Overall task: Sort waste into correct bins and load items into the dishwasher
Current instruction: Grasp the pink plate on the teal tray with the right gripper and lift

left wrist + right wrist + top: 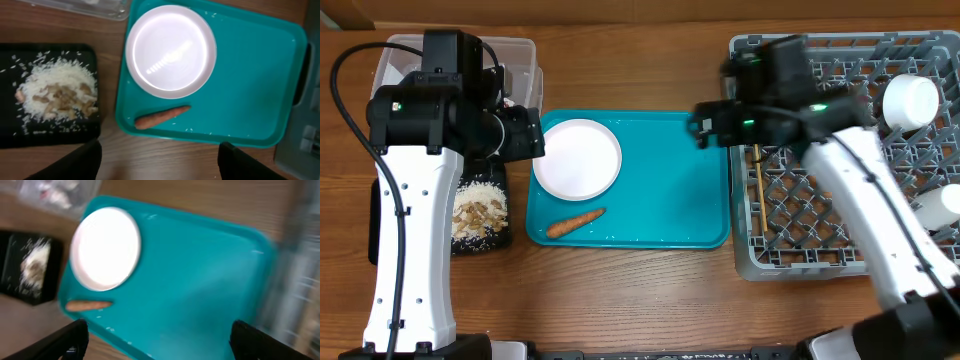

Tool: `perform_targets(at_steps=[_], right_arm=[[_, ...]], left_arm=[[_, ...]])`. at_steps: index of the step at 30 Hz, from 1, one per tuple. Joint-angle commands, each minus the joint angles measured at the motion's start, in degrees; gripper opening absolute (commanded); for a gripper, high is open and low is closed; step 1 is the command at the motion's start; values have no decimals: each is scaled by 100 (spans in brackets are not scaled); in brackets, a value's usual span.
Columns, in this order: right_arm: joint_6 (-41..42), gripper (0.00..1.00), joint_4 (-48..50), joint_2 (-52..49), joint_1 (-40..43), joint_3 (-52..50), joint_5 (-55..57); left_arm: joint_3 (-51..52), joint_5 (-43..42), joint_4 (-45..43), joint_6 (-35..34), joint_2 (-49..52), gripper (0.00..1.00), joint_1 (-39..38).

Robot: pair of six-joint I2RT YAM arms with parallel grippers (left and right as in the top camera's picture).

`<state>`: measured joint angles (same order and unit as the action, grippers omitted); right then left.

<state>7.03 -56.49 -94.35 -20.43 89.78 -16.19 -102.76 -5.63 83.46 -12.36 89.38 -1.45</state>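
Observation:
A pale-pink bowl (578, 158) and an orange carrot piece (575, 221) lie on the teal tray (670, 190). The bowl (171, 50) and carrot (161, 117) also show in the left wrist view. The black tray (485, 243) holds beige-white food scraps (478, 210). The clear tub (520, 60) is mostly hidden under my left arm. My left gripper (525, 135) is open and empty, high above the table near the teal tray's left edge. My right gripper (705, 125) is open and empty over the teal tray's right part (160, 342). Chopsticks (758, 190) lie in the grey dish rack (820, 220).
Two white cups (910, 100) (940, 205) stand in the rack at the right. The right wrist view is blurred; it shows the bowl (105, 247), carrot (89, 305) and tub corner (55, 192). Loose grains lie around the scraps (55, 95).

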Motion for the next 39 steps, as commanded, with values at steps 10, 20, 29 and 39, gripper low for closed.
perform_targets(at_steps=[10, 20, 29, 39], right_arm=[[1023, 90, 1519, -1869, -1486, 57, 706], [1578, 71, 2356, -2938, -1856, 57, 933], [1921, 16, 2243, -3244, -1921, 57, 1576], [2002, 4, 1290, -2778, -1650, 426, 3226]], left_arm=[[28, 616, 369, -483, -70, 81, 848], [28, 557, 321, -483, -68, 82, 990], [28, 557, 323, -481, -68, 82, 990], [28, 557, 317, -481, -68, 82, 990]])
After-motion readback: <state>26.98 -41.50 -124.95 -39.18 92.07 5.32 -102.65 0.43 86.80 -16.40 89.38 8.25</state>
